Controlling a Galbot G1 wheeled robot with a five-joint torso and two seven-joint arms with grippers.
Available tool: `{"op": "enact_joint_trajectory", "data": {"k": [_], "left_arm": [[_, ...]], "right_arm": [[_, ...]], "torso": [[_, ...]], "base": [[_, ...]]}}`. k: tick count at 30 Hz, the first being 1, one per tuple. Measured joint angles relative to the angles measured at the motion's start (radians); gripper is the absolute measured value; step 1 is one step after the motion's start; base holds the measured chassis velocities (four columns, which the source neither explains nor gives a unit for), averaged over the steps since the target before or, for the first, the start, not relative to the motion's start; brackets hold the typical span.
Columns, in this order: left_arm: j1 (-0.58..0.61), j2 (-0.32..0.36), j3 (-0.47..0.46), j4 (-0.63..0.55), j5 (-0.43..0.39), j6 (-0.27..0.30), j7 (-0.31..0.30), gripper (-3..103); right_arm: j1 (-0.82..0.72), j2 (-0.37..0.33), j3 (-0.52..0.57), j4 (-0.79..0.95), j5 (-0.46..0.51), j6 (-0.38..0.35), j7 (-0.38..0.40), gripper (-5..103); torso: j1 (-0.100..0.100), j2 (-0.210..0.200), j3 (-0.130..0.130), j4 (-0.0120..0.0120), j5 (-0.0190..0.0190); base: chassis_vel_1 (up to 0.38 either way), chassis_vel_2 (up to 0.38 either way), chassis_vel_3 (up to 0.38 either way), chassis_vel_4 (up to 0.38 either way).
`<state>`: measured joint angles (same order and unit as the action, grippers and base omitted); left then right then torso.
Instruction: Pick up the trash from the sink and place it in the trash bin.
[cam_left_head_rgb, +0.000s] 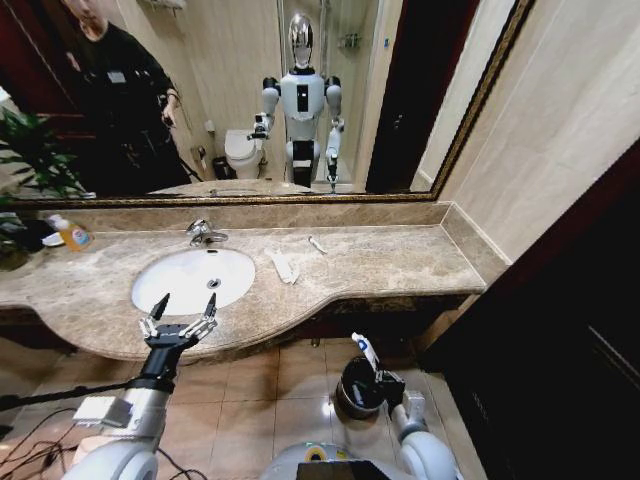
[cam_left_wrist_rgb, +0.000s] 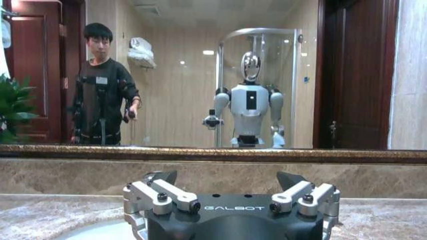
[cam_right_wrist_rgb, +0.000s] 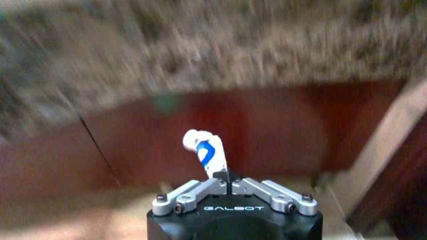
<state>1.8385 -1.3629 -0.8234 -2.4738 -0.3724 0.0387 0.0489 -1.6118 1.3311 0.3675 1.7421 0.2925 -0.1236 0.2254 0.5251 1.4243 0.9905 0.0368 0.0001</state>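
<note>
My right gripper (cam_left_head_rgb: 379, 365) has its jaws closed on a white tube (cam_right_wrist_rgb: 207, 152) with blue print, low beside the trash bin (cam_left_head_rgb: 358, 392) on the floor. They pinch only the tube's tail, so I worry it could slip or swing and fall outside the rim. My left gripper (cam_left_head_rgb: 180, 316) hovers with jaws spread at the sink's (cam_left_head_rgb: 192, 279) front edge. Two white pieces (cam_left_head_rgb: 283, 265) lie on the bench; a careless sweep could knock them off.

Left gripper (cam_left_head_rgb: 184, 310): black body, silver screwed finger links, dark tips, white GALBOT lettering.
Arms: pale grey, rounded shells.
</note>
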Motion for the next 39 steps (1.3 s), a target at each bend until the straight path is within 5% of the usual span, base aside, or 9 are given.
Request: {"op": "enact_joint_trajectory", "data": {"k": [22, 39], "left_arm": [[0.0, 0.0, 0.0, 0.0, 0.0, 0.0, 0.0, 100], [0.0, 0.0, 0.0, 0.0, 0.0, 0.0, 0.0, 100]], "right_arm": [[0.174, 0.042, -0.016, -0.382, 0.007, 0.116, -0.014, 0], [0.203, 0.055, -0.022, -0.412, -0.015, 0.118, -0.033, 0]], "torso": [[0.0, 0.0, 0.0, 0.0, -0.0001], [0.0, 0.0, 0.0, 0.0, -0.0001]], "base": [[0.0, 0.0, 0.0, 0.0], [0.0, 0.0, 0.0, 0.0]]}}
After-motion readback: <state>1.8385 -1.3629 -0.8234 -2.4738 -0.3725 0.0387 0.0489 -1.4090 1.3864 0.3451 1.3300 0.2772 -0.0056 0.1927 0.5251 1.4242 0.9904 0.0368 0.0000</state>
